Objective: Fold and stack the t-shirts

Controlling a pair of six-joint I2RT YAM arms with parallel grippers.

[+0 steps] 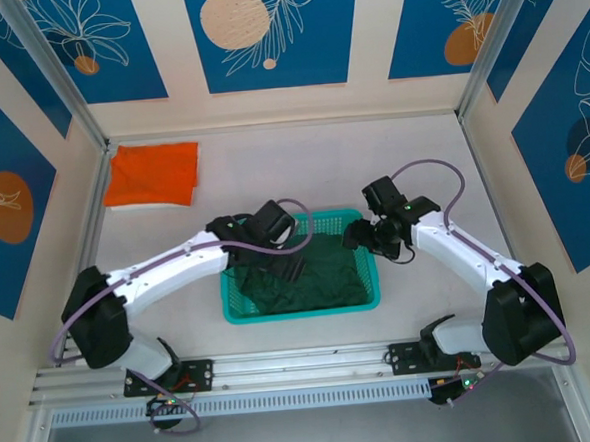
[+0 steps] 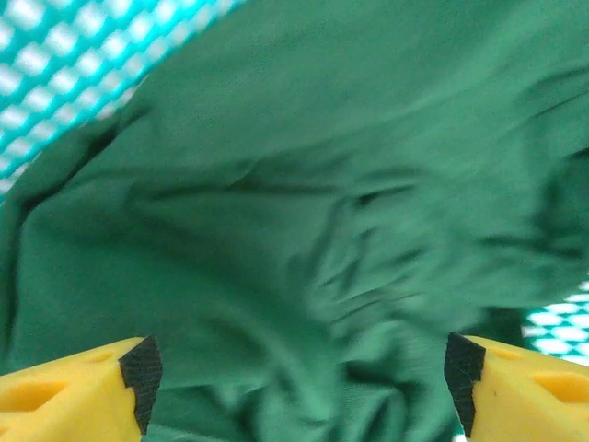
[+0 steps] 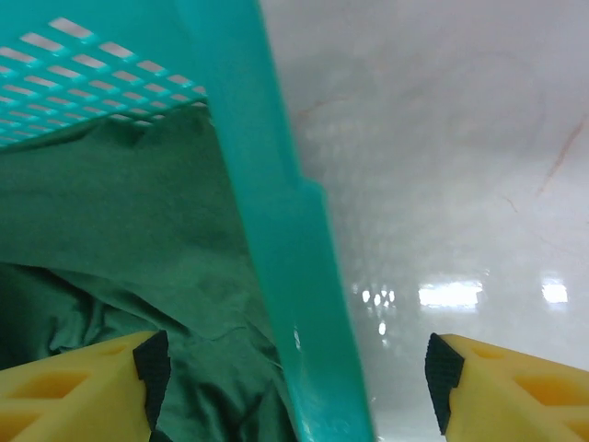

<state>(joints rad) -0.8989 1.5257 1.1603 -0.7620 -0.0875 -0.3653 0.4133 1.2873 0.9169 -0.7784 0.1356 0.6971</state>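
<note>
A dark green t-shirt (image 1: 314, 278) lies crumpled inside the teal mesh basket (image 1: 301, 312). A bright orange t-shirt (image 1: 154, 174), folded into a rectangle, rests on the table at the far left. My left gripper (image 1: 285, 254) reaches down into the basket; in its wrist view the left gripper (image 2: 303, 382) is open, jaws wide apart, right over the rumpled green cloth (image 2: 304, 184). My right gripper (image 1: 361, 237) is at the basket's right side. The right gripper (image 3: 296, 382) is open astride the basket rim (image 3: 267, 184), one finger over the green t-shirt (image 3: 110, 221), the other over the table.
The pale table (image 1: 272, 172) stretches behind the basket, up to the orange shirt. Metal posts and patterned walls close in both sides and the back. Basket mesh (image 2: 55, 55) shows beyond the green cloth. Bare glossy table (image 3: 442, 138) lies just outside the basket's right rim.
</note>
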